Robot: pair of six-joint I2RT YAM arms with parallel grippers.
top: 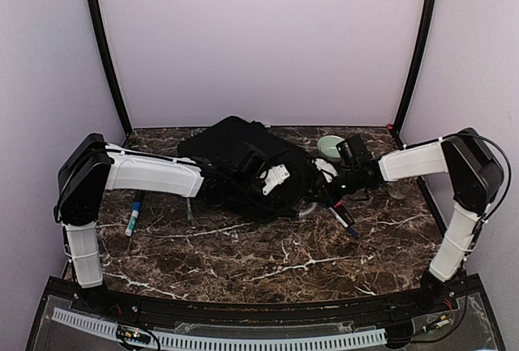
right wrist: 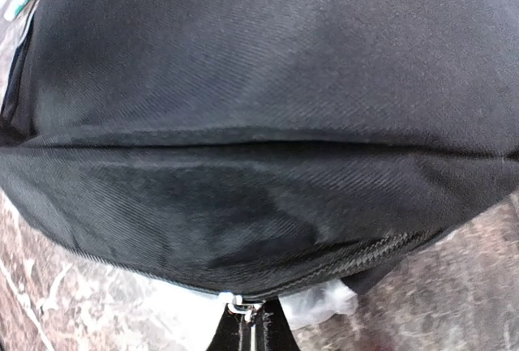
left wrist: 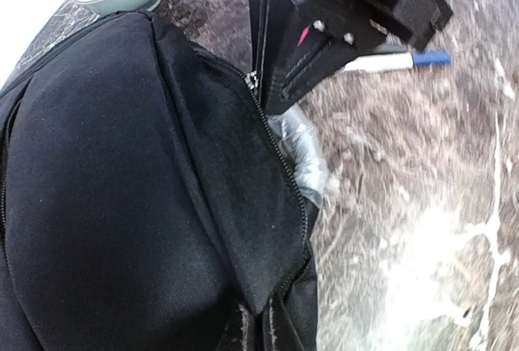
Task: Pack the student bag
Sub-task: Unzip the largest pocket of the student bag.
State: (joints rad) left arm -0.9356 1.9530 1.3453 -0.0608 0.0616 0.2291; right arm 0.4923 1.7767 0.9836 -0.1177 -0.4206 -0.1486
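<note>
The student bag [top: 243, 164] lies flat on the middle of the tabletop [top: 268, 262], toward the back wall. Its zipper [right wrist: 357, 258] runs along the edge that faces right. The right pincer [right wrist: 247, 328] is clenched on the zipper pull [right wrist: 233, 306] at that edge. The left pincer [left wrist: 258, 331] reaches over the bag from the left and is clenched on a fold of the bag's black fabric beside the zipper. A crumpled plastic pouch [left wrist: 304, 152] shows just beside the zipper line; I cannot tell whether it sits inside the bag or under it. A blue-capped pen [top: 345, 220] lies on the tabletop near the right pincer. A pale green bowl [top: 329, 147] stands behind the bag's right corner. A second pen [top: 134, 215] lies well apart, under the left arm.
</note>
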